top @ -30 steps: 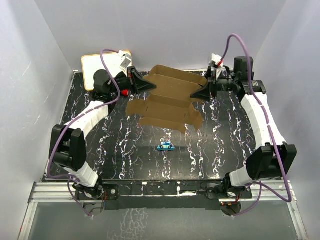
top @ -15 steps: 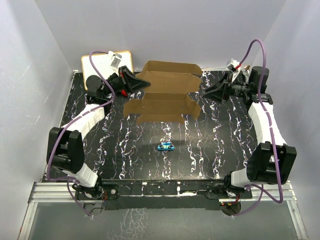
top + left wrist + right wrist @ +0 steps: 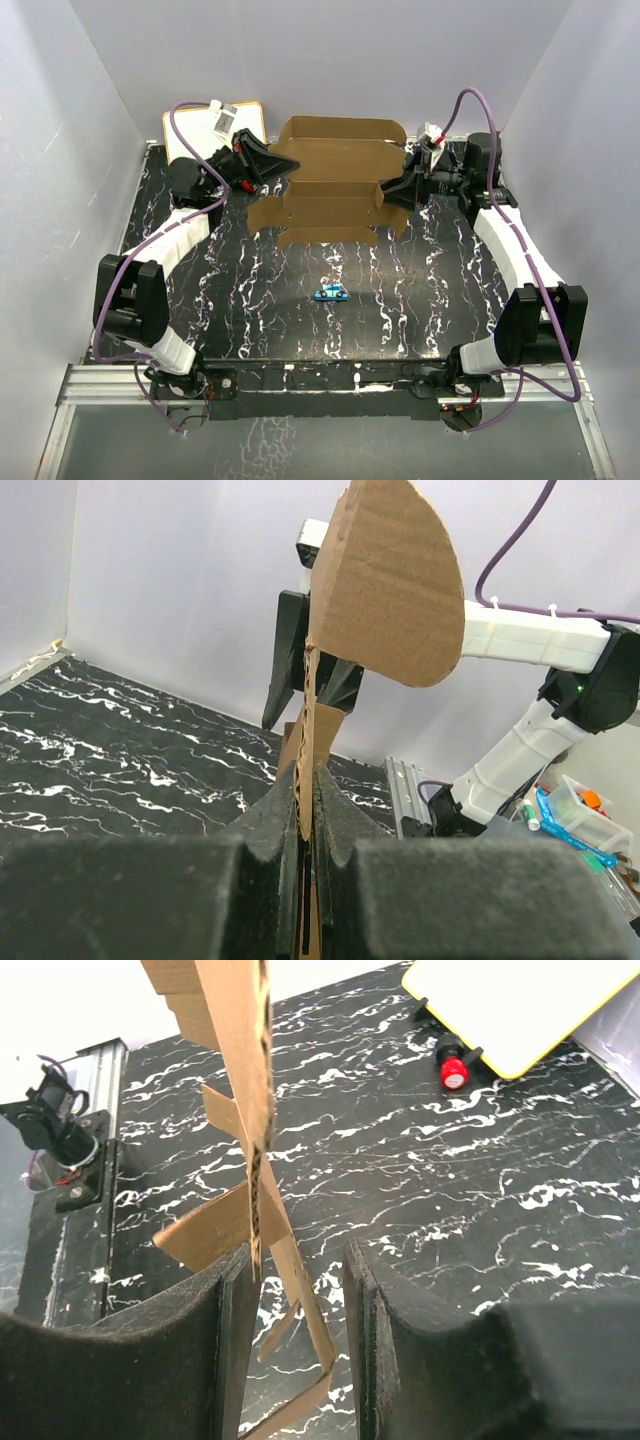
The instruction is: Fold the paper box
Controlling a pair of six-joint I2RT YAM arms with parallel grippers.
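Note:
The paper box [image 3: 335, 165] is a brown die-cut sheet with flaps, held up off the table at the back centre. My left gripper [image 3: 292, 163] is shut on its left edge; in the left wrist view the cardboard [image 3: 385, 590] rises edge-on from between the pressed fingers of the left gripper [image 3: 308, 780]. My right gripper [image 3: 385, 192] is at the sheet's right edge. In the right wrist view the right gripper [image 3: 298, 1255] is open. The cardboard edge [image 3: 235, 1030] hangs against the inner face of the left finger [image 3: 225, 1320], with a wide gap to the other finger.
A white board with a tan frame [image 3: 190, 135] lies at the back left corner, a red-capped object [image 3: 453, 1072] beside it. A small blue object [image 3: 329, 293] sits mid-table. White walls close in on three sides of the black marbled table [image 3: 250, 310].
The right gripper, which had drawn away to the right half a second ago, is back at the sheet's right edge. The sheet has swung round square to the table, still in the left gripper.

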